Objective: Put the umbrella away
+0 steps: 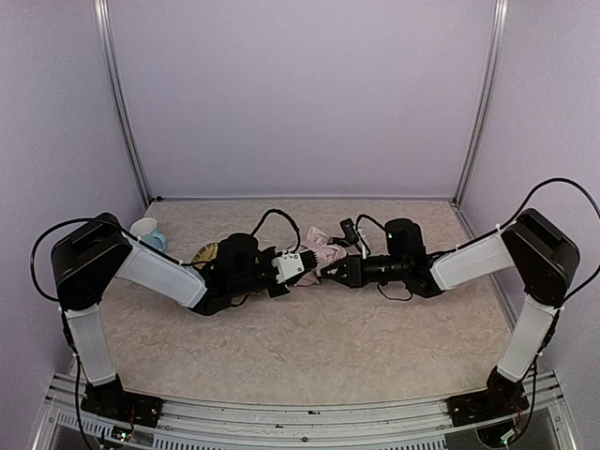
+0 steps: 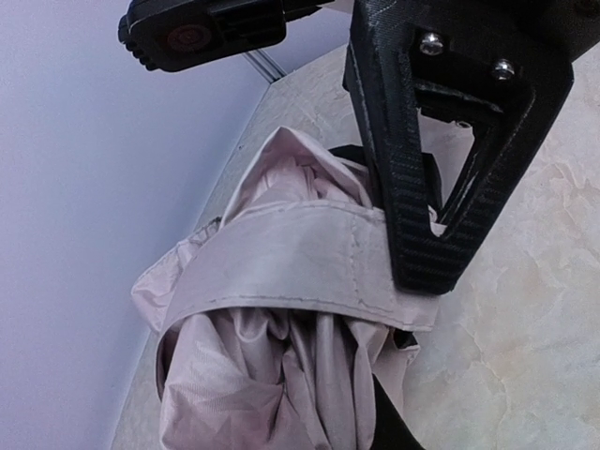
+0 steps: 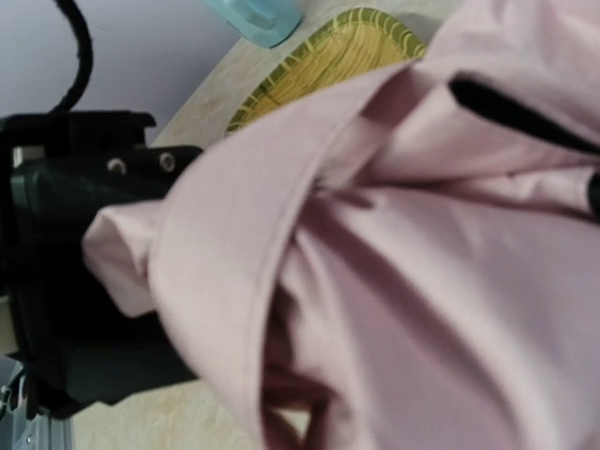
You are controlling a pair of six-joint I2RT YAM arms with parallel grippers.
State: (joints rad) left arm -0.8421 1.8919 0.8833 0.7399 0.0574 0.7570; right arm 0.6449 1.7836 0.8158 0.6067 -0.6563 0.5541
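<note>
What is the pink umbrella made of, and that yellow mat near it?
The umbrella looks like thin, matte fabric: it crumples into soft folds and shows stitched seams. The mat seems to be woven straw, judging by its yellow ribbed strands, though it is partly hidden.

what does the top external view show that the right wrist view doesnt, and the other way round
Only the top external: both whole arms, the left arm and the right arm, meeting at the umbrella mid-table, plus the enclosure walls. Only the right wrist: close-up folds of the pink fabric and the flat band lying across it. Both: the umbrella, the yellow mat and the pale blue cup.
</note>
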